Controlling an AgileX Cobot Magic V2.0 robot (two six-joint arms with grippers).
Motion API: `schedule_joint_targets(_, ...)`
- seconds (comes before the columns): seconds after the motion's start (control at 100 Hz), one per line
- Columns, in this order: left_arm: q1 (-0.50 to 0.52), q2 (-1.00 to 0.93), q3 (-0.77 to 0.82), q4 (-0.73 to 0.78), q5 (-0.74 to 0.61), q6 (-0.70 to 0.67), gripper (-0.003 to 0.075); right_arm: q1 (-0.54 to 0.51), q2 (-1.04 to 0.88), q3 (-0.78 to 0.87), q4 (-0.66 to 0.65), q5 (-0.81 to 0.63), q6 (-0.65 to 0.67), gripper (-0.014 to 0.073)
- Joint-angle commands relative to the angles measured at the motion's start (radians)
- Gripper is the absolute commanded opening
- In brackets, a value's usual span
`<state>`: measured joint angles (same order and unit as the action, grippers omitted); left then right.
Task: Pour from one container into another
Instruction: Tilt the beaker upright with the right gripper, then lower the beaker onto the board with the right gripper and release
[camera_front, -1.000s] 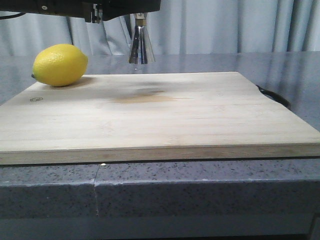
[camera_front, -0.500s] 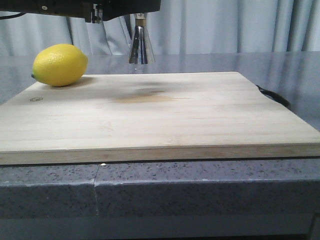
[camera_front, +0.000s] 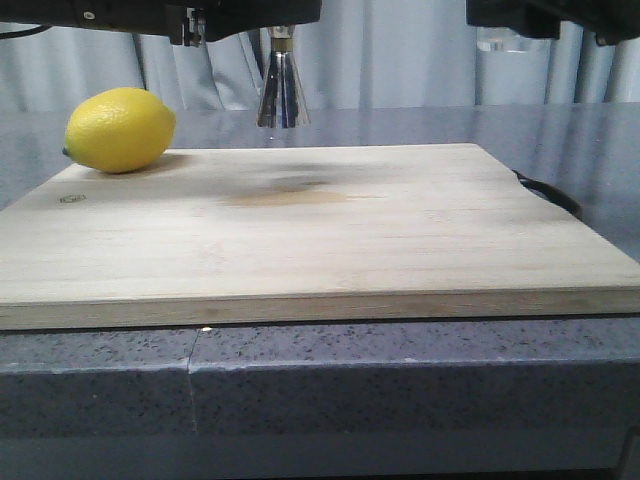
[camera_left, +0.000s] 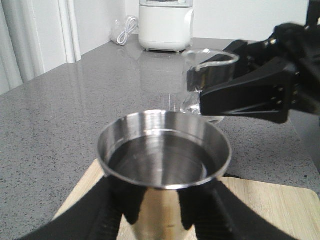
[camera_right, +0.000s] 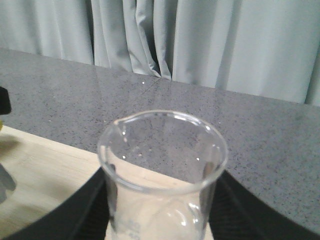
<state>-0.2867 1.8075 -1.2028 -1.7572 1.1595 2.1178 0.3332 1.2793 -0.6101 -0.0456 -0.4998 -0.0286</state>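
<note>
Grey curtains back a speckled stone counter carrying a wooden cutting board with a lemon at its far left. Above the board's far edge, the left gripper is clamped round the steel jigger, which seems to hold liquid already. To the right, the right gripper grips the glass beaker upright and apparently empty. Lower it and set it down on the right of the board.

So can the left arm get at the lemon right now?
Probably not: the left gripper is shut on the steel jigger, which holds liquid, so it has no free grip. The lemon itself lies uncovered on the cutting board.
</note>
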Motion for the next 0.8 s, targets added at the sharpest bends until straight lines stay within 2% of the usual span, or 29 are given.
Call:
schedule_joint_targets(0.0,-0.007,-0.055,-0.033,-0.106,0.079,-0.007,0.0242,-0.007,0.016,-0.022,0.004,-0.129,0.004,0.0293)
schedule_joint_targets(0.34,-0.007,-0.055,-0.033,-0.106,0.079,-0.007,0.0242,-0.007,0.223,-0.022,0.008,-0.363,0.004,0.0293)
schedule_joint_targets(0.79,-0.007,-0.055,-0.033,-0.106,0.079,-0.007,0.0242,-0.007,0.354,-0.087,0.008,-0.294,0.004,0.0293)
